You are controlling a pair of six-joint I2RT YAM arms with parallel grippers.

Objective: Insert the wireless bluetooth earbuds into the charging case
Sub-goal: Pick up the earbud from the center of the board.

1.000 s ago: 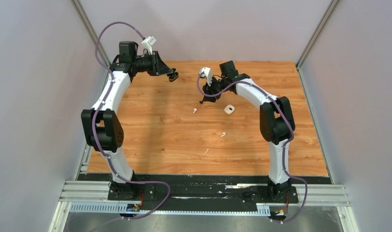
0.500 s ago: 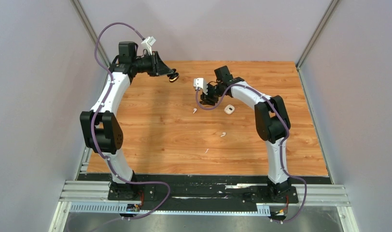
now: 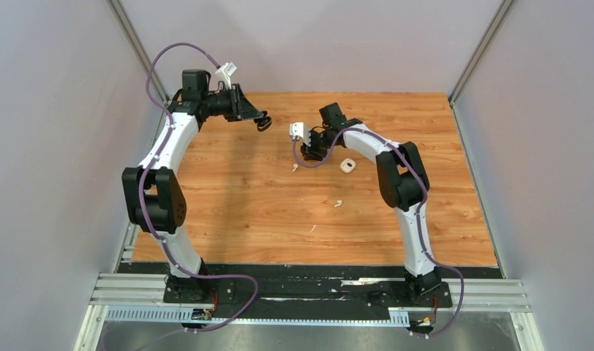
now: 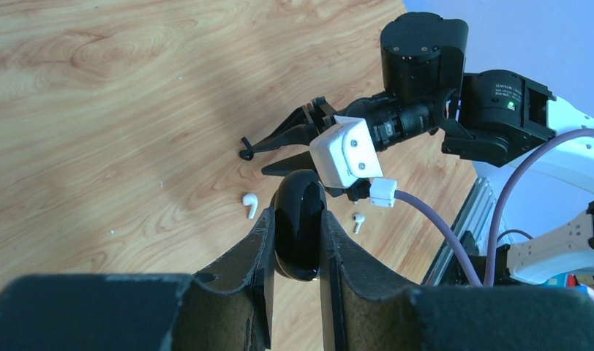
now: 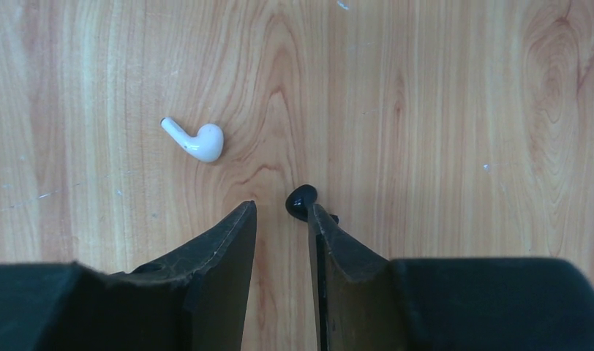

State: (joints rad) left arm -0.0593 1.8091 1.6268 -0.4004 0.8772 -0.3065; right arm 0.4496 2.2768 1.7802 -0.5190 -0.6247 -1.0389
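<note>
My left gripper is shut on a glossy black charging case and holds it in the air at the back left. My right gripper is open, low over the table at mid-back. A black earbud sits against the tip of its right finger, not between the jaws. A white earbud lies just left of the fingers and also shows from above. A second white earbud lies nearer the front. The other black earbud is out of view.
A small white case lies on the wooden table just right of the right gripper. A tiny white fleck lies toward the front. Grey walls close in the left, right and back sides.
My right wrist has swung left and down, bringing its fingers close to the table beside the white earbud. My left gripper has barely shifted, still holding the black case.
</note>
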